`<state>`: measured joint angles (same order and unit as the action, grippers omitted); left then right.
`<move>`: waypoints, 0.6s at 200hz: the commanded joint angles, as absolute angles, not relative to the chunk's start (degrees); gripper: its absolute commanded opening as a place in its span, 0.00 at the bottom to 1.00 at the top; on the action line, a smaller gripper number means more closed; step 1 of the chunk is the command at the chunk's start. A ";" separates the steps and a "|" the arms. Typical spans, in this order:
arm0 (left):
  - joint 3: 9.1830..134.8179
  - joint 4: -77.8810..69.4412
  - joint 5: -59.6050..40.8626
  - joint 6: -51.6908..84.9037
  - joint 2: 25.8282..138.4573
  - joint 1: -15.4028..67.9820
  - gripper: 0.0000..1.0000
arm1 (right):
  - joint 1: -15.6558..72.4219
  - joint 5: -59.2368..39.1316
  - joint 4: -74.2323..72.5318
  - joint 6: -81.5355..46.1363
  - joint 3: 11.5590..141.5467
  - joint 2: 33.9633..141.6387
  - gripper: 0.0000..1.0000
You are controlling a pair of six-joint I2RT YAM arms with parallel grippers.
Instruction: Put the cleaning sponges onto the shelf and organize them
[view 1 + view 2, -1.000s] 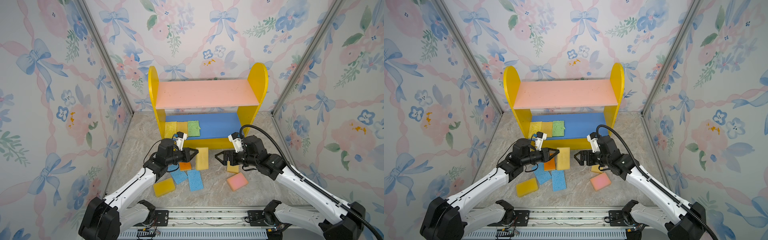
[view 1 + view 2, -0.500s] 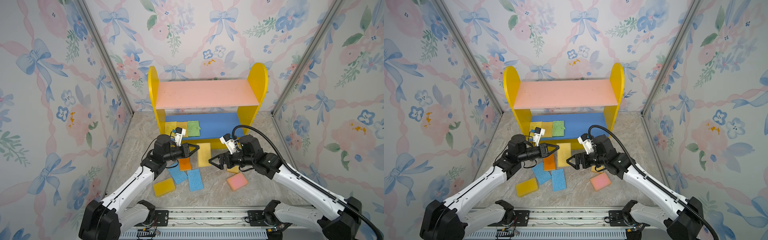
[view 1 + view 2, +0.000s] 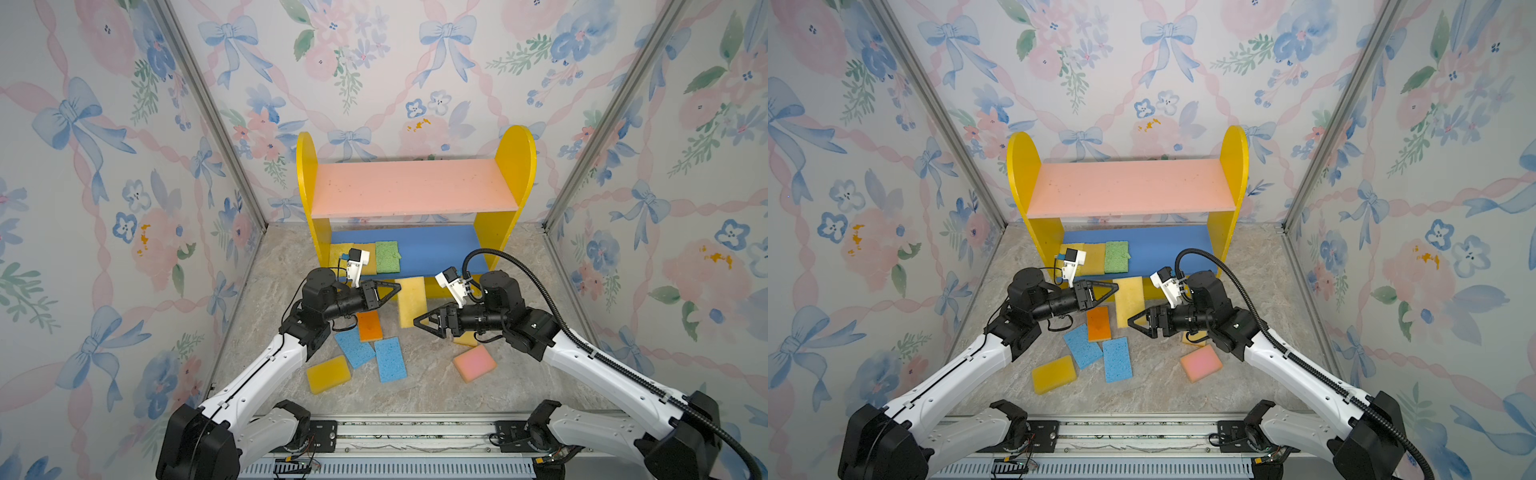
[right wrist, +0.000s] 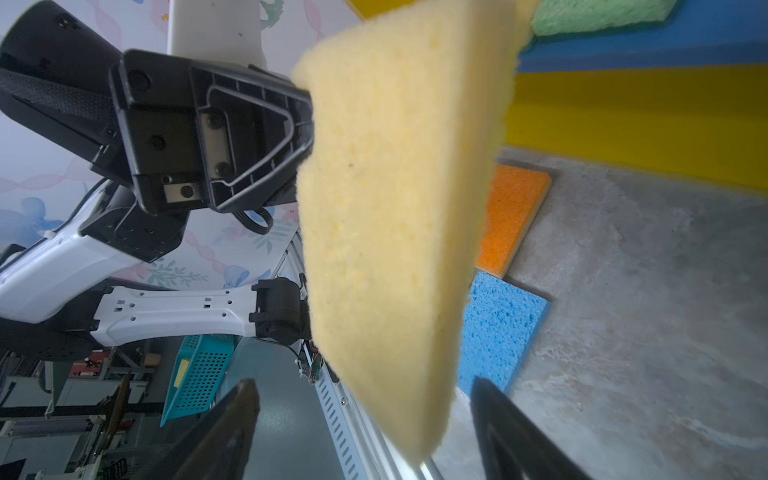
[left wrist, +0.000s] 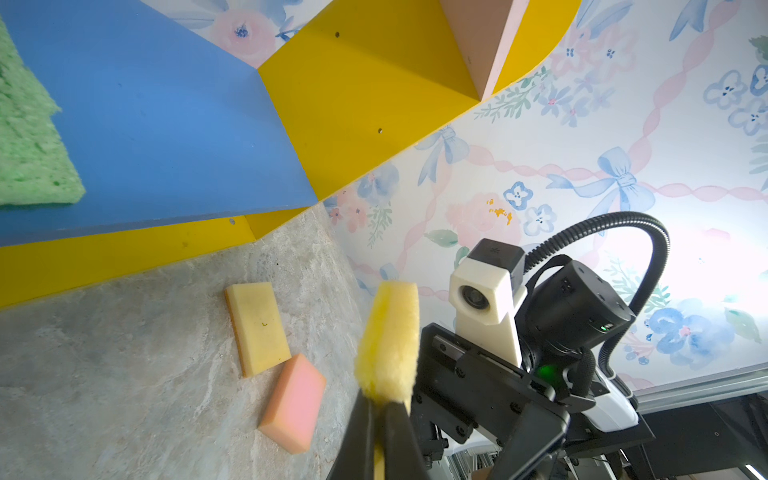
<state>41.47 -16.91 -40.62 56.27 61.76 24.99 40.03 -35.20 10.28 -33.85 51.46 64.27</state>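
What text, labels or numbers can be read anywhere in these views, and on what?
None can be read.
Faint mark on top of the right wrist camera: too small to read.
Red label in the room behind the rig: blurred.
The shelf and the sponges carry no print.

Enclosure as I see it remotely | walls: pastel bow-and-flower wallpaper on three sides | corner posts: bare aluminium | floor: marbled grey-beige | light: even, soft | outside: teal perforated bin among workshop clutter
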 commanded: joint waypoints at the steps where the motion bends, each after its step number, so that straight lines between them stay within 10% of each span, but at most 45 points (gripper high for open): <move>1: 40.54 -18.93 -41.62 56.70 61.09 24.18 0.07 | 39.44 -35.37 7.30 -35.42 50.43 64.88 0.70; 91: 39.55 -19.34 -41.59 56.38 60.69 23.71 0.08 | 39.24 -29.09 8.07 -38.32 49.97 63.83 0.20; 120: 40.38 -15.37 -40.12 52.54 59.90 23.08 0.42 | 38.82 -25.18 11.54 -37.55 51.36 63.22 0.20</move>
<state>40.34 -18.13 -40.56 55.53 61.56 23.81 39.68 -29.41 9.21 -38.13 50.09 64.47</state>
